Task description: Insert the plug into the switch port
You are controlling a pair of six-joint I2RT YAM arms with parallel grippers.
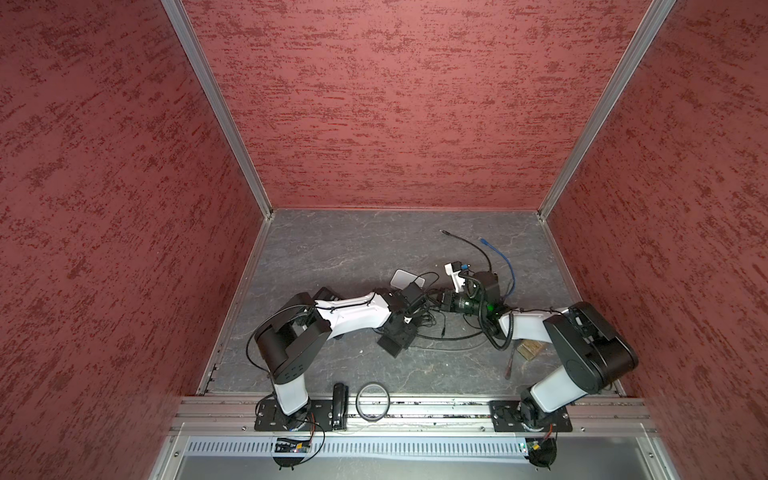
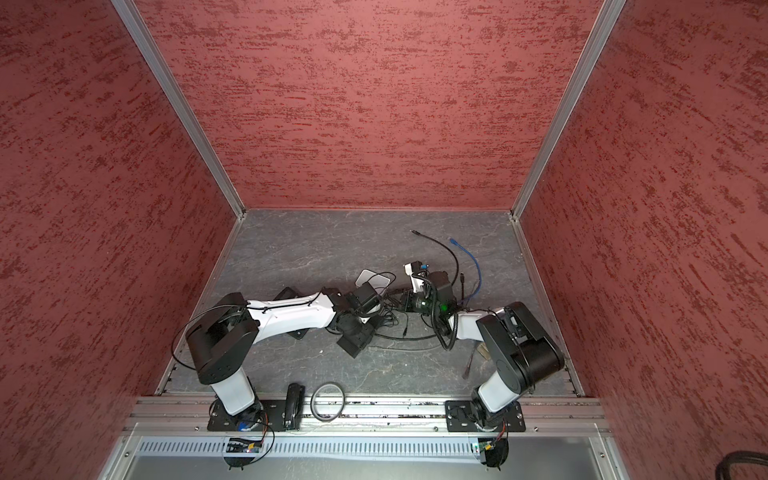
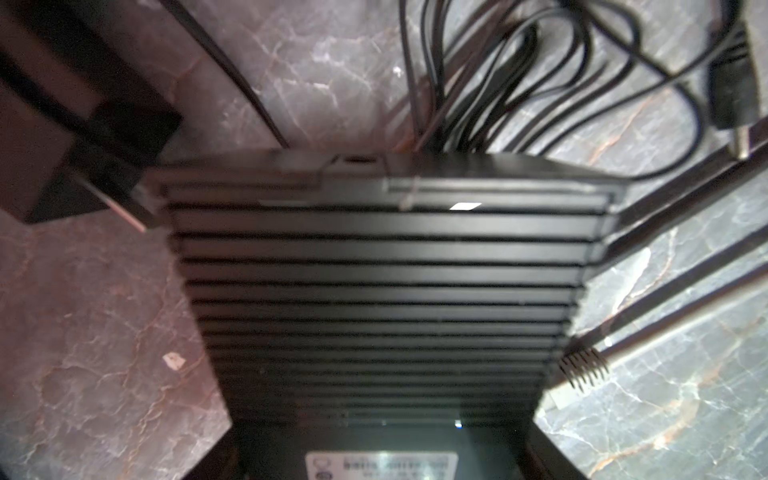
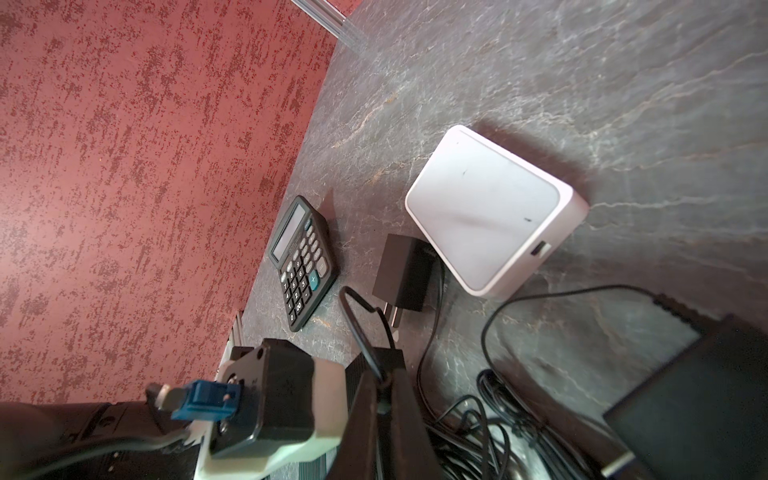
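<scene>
Under left tool (image 1: 399, 331), seemingly the switch (image 3: 382, 291)

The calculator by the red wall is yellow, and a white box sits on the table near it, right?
No. The calculator is black, not yellow. The right wrist view shows it by the red wall, with the white box on the table near it.
</scene>
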